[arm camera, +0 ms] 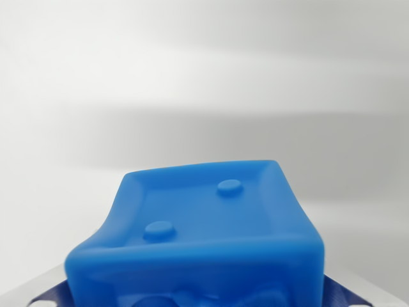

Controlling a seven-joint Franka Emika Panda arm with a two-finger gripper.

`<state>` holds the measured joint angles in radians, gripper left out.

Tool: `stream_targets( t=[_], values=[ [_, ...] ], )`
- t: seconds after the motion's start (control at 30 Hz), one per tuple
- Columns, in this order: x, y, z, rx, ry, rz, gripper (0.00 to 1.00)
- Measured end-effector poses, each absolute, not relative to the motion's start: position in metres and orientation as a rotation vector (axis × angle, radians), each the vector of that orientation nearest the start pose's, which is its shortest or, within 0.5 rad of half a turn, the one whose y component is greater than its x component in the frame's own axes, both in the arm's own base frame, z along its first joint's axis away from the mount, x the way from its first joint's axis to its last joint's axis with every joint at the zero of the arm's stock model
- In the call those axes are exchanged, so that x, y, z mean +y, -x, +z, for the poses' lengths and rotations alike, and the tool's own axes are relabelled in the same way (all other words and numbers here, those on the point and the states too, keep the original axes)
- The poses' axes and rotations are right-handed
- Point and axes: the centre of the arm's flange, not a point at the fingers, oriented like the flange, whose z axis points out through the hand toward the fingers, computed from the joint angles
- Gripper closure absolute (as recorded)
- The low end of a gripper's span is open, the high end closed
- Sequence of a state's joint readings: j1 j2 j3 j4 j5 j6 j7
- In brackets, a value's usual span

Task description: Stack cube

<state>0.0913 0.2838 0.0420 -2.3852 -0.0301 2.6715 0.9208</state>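
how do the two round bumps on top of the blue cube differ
The far bump sits toward the wrist view's right, near the back edge of the blue cube; the near bump sits toward the left, closer to the front edge. The near bump looks larger in the picture. Both are round, raised and the same blue.

Blue cube (204, 236) bottom cut off by frame edge, background blurred
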Motion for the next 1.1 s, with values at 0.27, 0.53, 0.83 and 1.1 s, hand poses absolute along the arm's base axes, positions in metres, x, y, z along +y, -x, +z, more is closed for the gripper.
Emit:
stream_targets(
  t=[0.27, 0.53, 0.83, 1.1],
  values=[
    [0.055, -0.5, 0.21, 1.176, 2.913, -0.006, 1.0],
    [0.041, -0.501, 0.217, 1.183, 2.911, -0.005, 1.0],
    [0.025, -0.501, 0.226, 1.192, 2.908, -0.006, 1.0],
    [0.01, -0.502, 0.234, 1.2, 2.905, -0.005, 1.0]
  ],
)
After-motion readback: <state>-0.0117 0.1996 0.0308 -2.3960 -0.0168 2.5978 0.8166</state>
